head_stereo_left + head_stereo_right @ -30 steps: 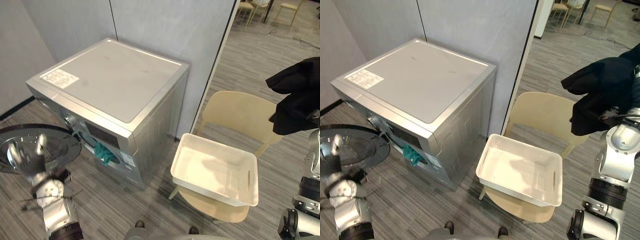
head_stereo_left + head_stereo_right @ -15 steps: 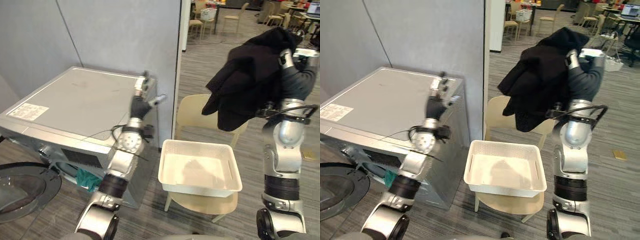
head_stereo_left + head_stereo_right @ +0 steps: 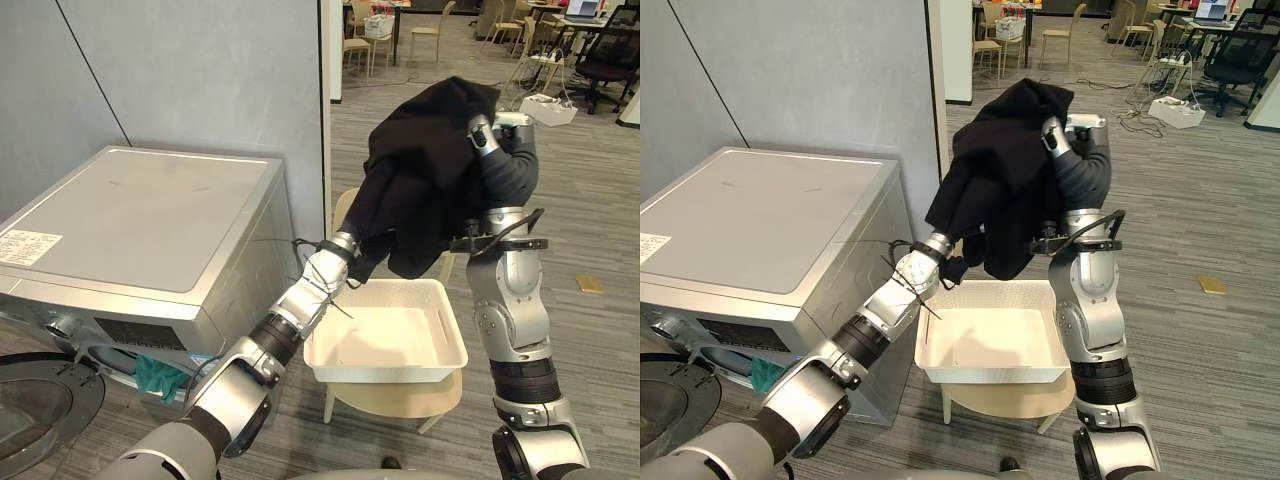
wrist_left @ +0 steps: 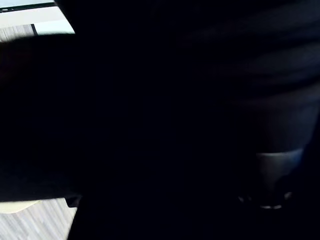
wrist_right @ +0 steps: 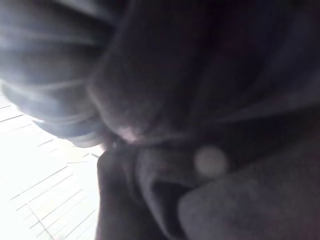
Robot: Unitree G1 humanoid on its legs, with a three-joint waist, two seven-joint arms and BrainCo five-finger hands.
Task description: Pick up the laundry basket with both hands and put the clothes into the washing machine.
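- Left hand (image 3: 948,262) has swung from above the washing machine (image 3: 130,220) to under the black garment (image 3: 425,170); its grasp cannot be told.
- Right hand (image 3: 482,138) clenches its fingers on the black garment, held high above the laundry basket (image 3: 450,340) on a chair (image 3: 400,395).

washing machine (image 3: 150,235) left – basket (image 3: 392,338) on chair (image 3: 400,396) beside it, garment (image 3: 420,170) above basket

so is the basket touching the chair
Touching: the left eye view shows the basket sitting on the chair, with its base flat on the seat.
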